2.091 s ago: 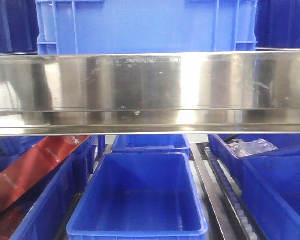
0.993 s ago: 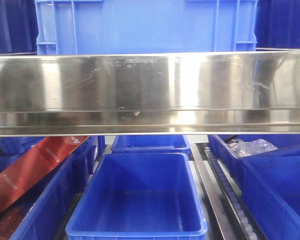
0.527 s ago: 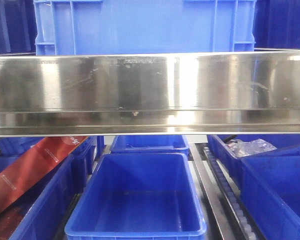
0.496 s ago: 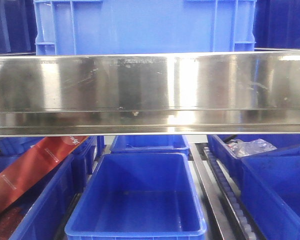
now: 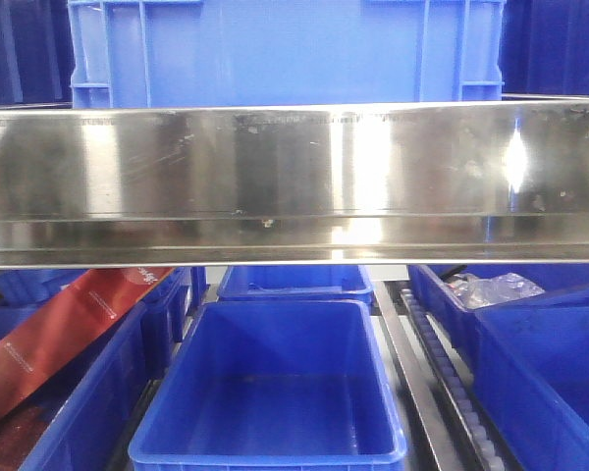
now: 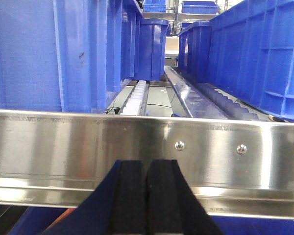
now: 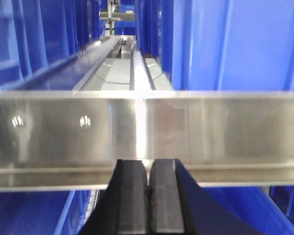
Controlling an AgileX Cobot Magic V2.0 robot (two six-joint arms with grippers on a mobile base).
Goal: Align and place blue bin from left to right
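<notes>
Sitting on the upper shelf level, the blue bin [image 5: 285,51] fills the top of the front view: a bright mid-blue crate with smooth walls, raised vertical ribs near both corners, and its lower edge hidden behind the steel rail [image 5: 294,182] that runs across the whole frame. Darker navy bins [image 5: 20,49] flank it on both sides, close to its corners.

Below the rail, an empty smaller blue bin [image 5: 270,392] stands in the middle lane, with another bin [image 5: 294,282] just behind it. A red carton [image 5: 59,329] leans across the bins at lower left, and a crumpled clear bag [image 5: 491,289] lies in a bin at right beside a roller track [image 5: 442,368].

In the left wrist view, the left end effector [image 6: 148,196] sits just under the rail with its black pads pressed together, holding nothing. Ahead of it, a narrow lane with white rollers [image 6: 137,95] runs between tall blue walls.

In the right wrist view, the right end effector [image 7: 148,203] is likewise closed and empty below the rail, facing an open grey lane [image 7: 120,68] with a large blue wall close on its right.
</notes>
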